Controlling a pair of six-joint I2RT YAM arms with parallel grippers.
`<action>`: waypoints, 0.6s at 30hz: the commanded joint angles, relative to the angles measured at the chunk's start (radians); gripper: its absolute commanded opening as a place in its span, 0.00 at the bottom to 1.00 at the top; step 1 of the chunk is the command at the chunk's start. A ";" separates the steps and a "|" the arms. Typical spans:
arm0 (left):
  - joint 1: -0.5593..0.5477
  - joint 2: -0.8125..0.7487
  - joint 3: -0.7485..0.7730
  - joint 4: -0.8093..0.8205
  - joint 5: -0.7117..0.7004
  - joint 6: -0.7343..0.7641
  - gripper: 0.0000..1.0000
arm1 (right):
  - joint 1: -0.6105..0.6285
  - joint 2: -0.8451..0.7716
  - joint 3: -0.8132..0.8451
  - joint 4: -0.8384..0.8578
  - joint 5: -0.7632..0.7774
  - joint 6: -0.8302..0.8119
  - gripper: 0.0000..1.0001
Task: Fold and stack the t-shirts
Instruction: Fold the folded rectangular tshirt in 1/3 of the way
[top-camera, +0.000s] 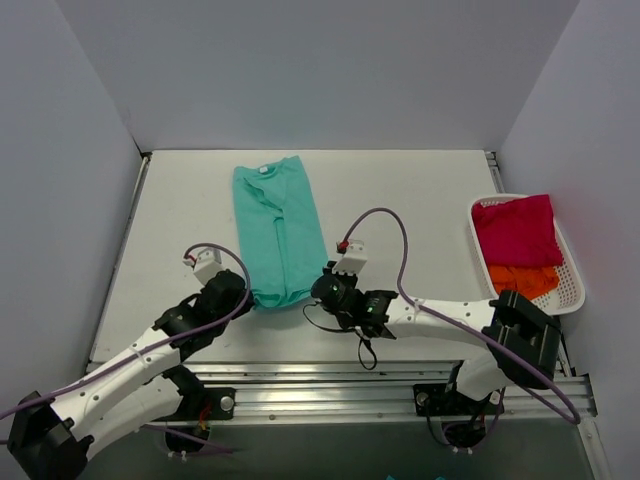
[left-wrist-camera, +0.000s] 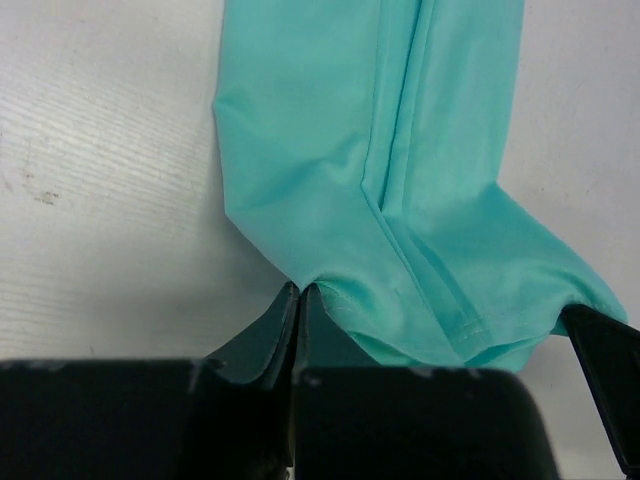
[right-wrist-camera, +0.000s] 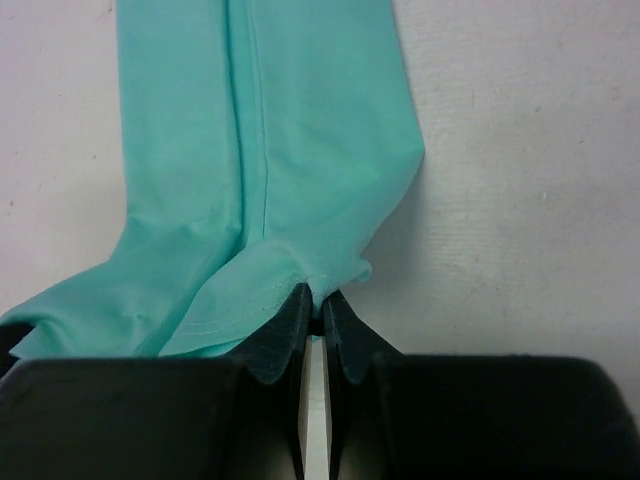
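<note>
The teal shirt lies in the middle of the table, folded lengthwise into a long narrow strip. In the top view it runs from the upper centre of the frame down toward the arms. Its collar end, with a small white label, is at the top, and its hem is at the bottom. A straight fold line runs along its length and is plain in both wrist views.

The left fingers are clenched on the hem's left corner. In the left wrist view the tips meet with the cloth nipped between them, and the fabric puckers into the pinch. The right fingers are clamped on the hem's right corner in the same way, and their tips grasp the cloth's edge in the right wrist view. Between the two pinches the hem bunches in soft folds, while the rest of the strip lies flat on the table.

At the right edge of the top view, well apart from the teal shirt, a white slotted basket holds a crumpled magenta shirt. An orange shirt shows just below it in the frame, touching it.
</note>
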 joint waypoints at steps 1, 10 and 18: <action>0.054 0.046 0.061 0.091 0.025 0.075 0.02 | -0.042 0.036 0.049 -0.002 0.034 -0.067 0.00; 0.220 0.204 0.070 0.275 0.146 0.128 0.02 | -0.154 0.177 0.151 0.052 -0.018 -0.130 0.00; 0.290 0.335 0.139 0.349 0.168 0.161 0.02 | -0.202 0.275 0.260 0.072 -0.050 -0.148 0.00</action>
